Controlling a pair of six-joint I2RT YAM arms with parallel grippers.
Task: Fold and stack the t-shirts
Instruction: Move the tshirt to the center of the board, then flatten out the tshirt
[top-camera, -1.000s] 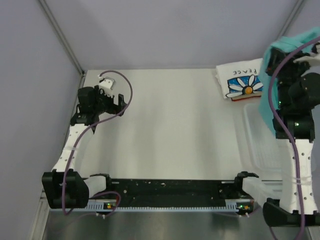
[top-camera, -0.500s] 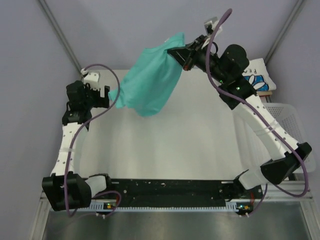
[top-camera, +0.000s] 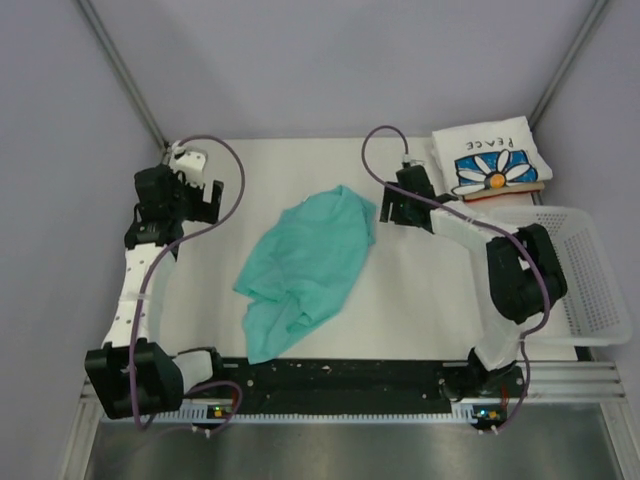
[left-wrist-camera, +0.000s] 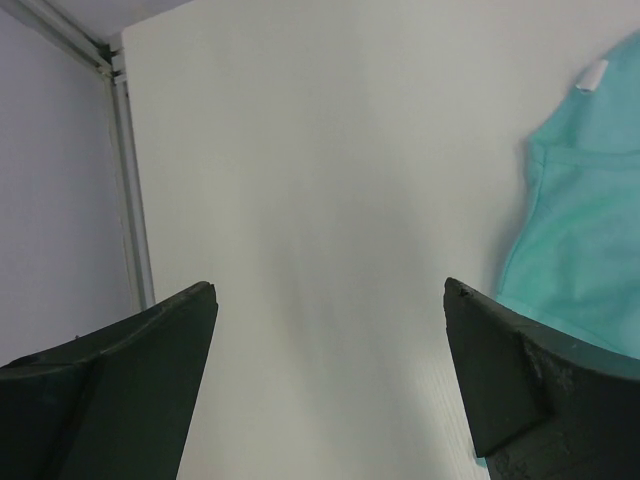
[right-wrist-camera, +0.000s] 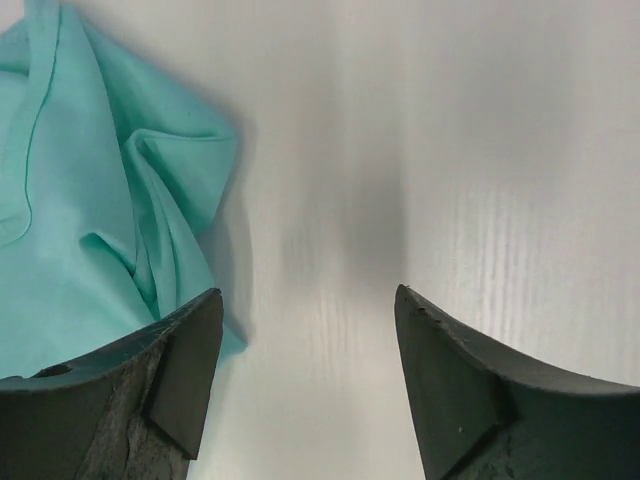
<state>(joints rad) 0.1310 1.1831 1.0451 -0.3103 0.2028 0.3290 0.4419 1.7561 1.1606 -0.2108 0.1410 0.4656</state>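
Two shirts show from above: the white daisy-print shirt (top-camera: 490, 160) lies folded at the far right corner of the table (top-camera: 430, 300), and the teal shirt (top-camera: 305, 268) lies crumpled mid-table, its long axis slanting from far right down to near left. Your right gripper (top-camera: 386, 208) sits just beside the shirt's far right end, while your left gripper (top-camera: 205, 197) stands apart from its left edge, so the right arm is the nearer one. From the left wrist, the jaws are spread wide over bare table with nothing between them, and the teal cloth, showing a small white label (left-wrist-camera: 593, 75), lies off to the right. From the right wrist, the fingers (right-wrist-camera: 180, 360) are parted and grip nothing. The rumpled teal folds lie to their left, clear of the left finger. I judge that spreading the shirt flat comes next, so expect to reach leftward for it.
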